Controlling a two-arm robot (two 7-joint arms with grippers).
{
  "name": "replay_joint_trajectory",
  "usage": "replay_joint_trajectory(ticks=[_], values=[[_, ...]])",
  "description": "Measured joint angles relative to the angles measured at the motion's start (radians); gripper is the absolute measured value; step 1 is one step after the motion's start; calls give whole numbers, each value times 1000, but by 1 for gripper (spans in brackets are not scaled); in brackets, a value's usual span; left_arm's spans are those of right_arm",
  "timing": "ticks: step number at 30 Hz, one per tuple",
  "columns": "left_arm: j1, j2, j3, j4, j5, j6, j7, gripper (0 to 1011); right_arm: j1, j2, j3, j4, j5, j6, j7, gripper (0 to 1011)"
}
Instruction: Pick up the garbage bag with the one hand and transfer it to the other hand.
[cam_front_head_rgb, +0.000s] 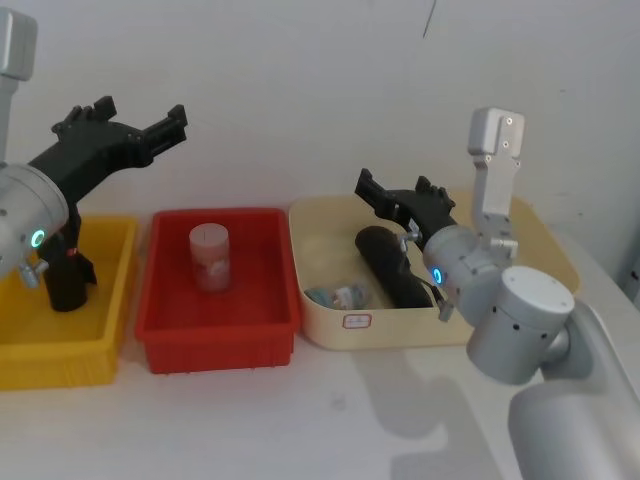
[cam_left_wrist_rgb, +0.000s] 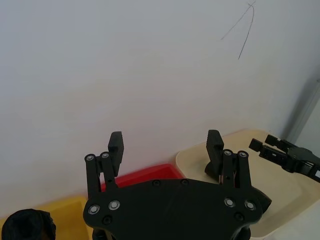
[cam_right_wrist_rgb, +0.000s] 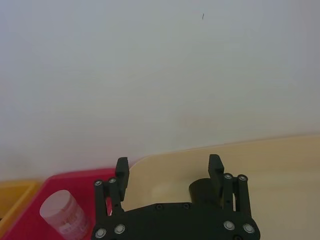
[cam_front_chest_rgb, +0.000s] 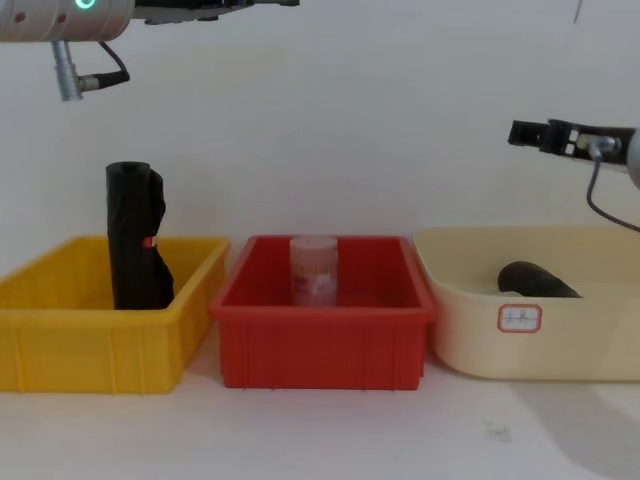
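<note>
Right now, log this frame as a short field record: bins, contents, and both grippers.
yellow bin: black roll with red mark, standing upright
red bin: clear jar, upright
cream tub: garbage bag lying down, plus a small packet
left gripper: open, raised above the yellow bin
right gripper: open, above the cream tub, not touching the garbage bag
handover: over

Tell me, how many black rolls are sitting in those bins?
2. One roll stands upright in the yellow bin; the other roll lies in the cream bin. More could be hidden behind the right arm.
</note>
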Motion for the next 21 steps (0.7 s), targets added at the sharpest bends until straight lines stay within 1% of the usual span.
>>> replay_joint_trajectory(ticks=[1, 2, 6, 9, 14, 15, 17, 19, 21], values=[[0, 0, 0, 0, 0, 0, 0, 1001, -7, 5, 0, 3, 2, -18, 8, 951], [0, 0, 0, 0, 0, 0, 0, 1001, -14, 10, 0, 5, 4, -41, 21, 994], [0, 0, 0, 0, 0, 0, 0, 1001, -32, 22, -2, 6, 9, -77, 46, 1001], [0, 0, 0, 0, 0, 0, 0, 1001, -55, 36, -9, 4, 19, -123, 87, 1001], [0, 0, 0, 0, 0, 0, 0, 1001, -82, 56, -22, -6, 31, -163, 136, 1001], [0, 0, 0, 0, 0, 0, 0, 1001, -91, 63, -26, -9, 36, -175, 157, 1001], [0, 0, 0, 0, 0, 0, 0, 1001, -96, 67, -28, -12, 39, -181, 165, 1001], [0, 0, 0, 0, 0, 0, 0, 1001, -112, 81, -37, -21, 48, -201, 201, 1001], [0, 0, 0, 0, 0, 0, 0, 1001, -122, 89, -43, -27, 53, -211, 222, 1001]])
